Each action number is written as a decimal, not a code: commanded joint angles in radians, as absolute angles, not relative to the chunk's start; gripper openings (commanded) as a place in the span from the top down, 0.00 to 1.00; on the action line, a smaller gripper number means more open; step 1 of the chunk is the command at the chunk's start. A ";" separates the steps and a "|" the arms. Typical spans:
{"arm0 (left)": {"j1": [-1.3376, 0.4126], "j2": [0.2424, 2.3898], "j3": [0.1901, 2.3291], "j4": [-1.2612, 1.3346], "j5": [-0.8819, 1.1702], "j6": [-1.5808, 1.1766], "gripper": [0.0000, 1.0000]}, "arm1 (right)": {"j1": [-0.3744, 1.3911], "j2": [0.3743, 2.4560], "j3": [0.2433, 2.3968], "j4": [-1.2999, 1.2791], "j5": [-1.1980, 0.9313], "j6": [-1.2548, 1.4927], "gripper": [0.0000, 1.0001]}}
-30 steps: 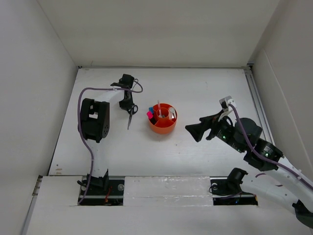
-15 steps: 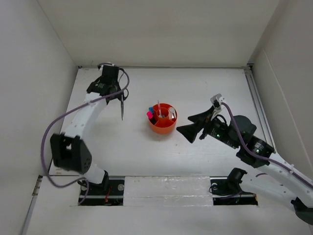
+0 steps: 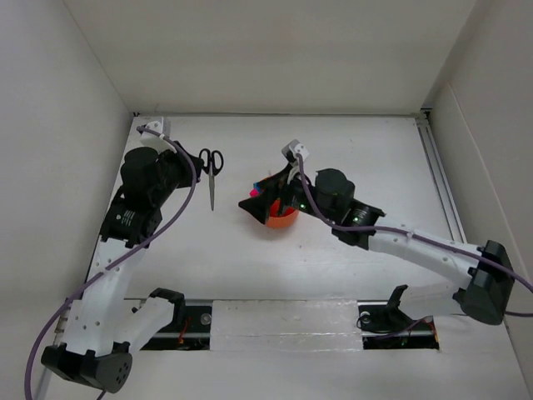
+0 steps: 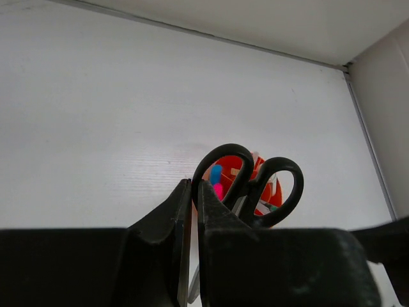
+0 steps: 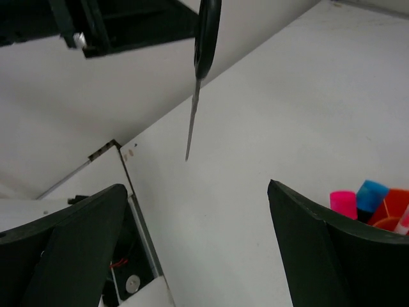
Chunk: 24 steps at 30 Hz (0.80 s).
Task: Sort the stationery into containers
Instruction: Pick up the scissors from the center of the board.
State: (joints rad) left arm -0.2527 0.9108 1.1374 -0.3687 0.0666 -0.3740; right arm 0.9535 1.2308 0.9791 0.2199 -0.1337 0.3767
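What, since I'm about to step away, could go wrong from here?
1. The left hand appears to pinch the scissors only at a handle loop, blades hanging down; they could swing or slip free.
2. The open right hand hovers by the organizer, its arm over it; bringing the scissors in could cause a collision.

Illumination: bright, even, diffuse, from overhead. White matte tabletop: evenly lit. Shadows: soft, weak. Overhead view: sharp throughout. Wrist views: left gripper's fingers and right gripper's fingers near-black, blurred, underexposed. Black-handled scissors: slightly soft.
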 commanded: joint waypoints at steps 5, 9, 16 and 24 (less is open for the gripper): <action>-0.252 0.856 1.103 -0.259 0.233 -0.347 1.00 | 0.960 1.439 1.198 0.396 -0.120 0.321 0.06; -0.252 0.865 1.089 -0.259 0.251 -0.347 1.00 | 0.960 1.538 1.307 0.396 -0.147 0.321 0.20; -0.252 0.865 1.080 -0.249 0.264 -0.347 1.00 | 0.960 1.597 1.341 0.436 -0.156 0.348 0.35; -0.252 0.874 1.080 -0.249 0.301 -0.347 1.00 | 0.960 1.624 1.351 0.436 -0.137 0.348 0.61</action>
